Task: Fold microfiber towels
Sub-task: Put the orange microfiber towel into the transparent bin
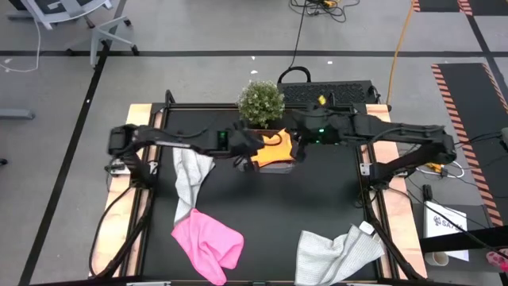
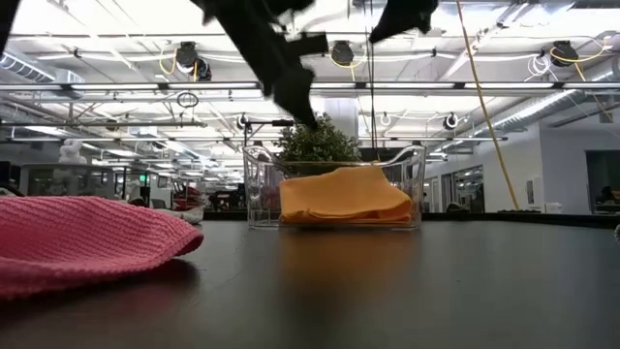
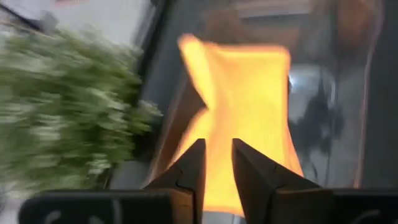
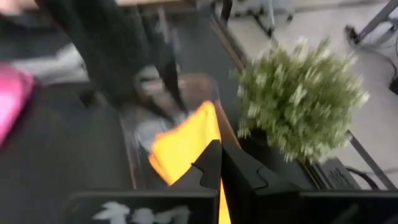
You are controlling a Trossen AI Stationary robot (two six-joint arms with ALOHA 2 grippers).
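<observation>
A folded orange-yellow towel [image 2: 344,197] lies inside a clear plastic tub [image 2: 260,189] at the table's far middle. My left gripper [image 3: 217,163] hovers above the tub's left end [image 2: 306,114], slanting down, its fingers a narrow gap apart with nothing between them. My right gripper [image 4: 221,163] is shut and empty, raised high over the tub's right side [image 1: 298,146]. A pink towel [image 1: 208,243] lies crumpled at the near left. One grey towel [image 1: 190,175] lies at the left and another [image 1: 337,256] at the near right.
A small potted plant [image 1: 260,102] stands just behind the tub at the far edge. The dark tabletop [image 1: 317,199] between the tub and the near towels is bare. Both arms meet over the tub.
</observation>
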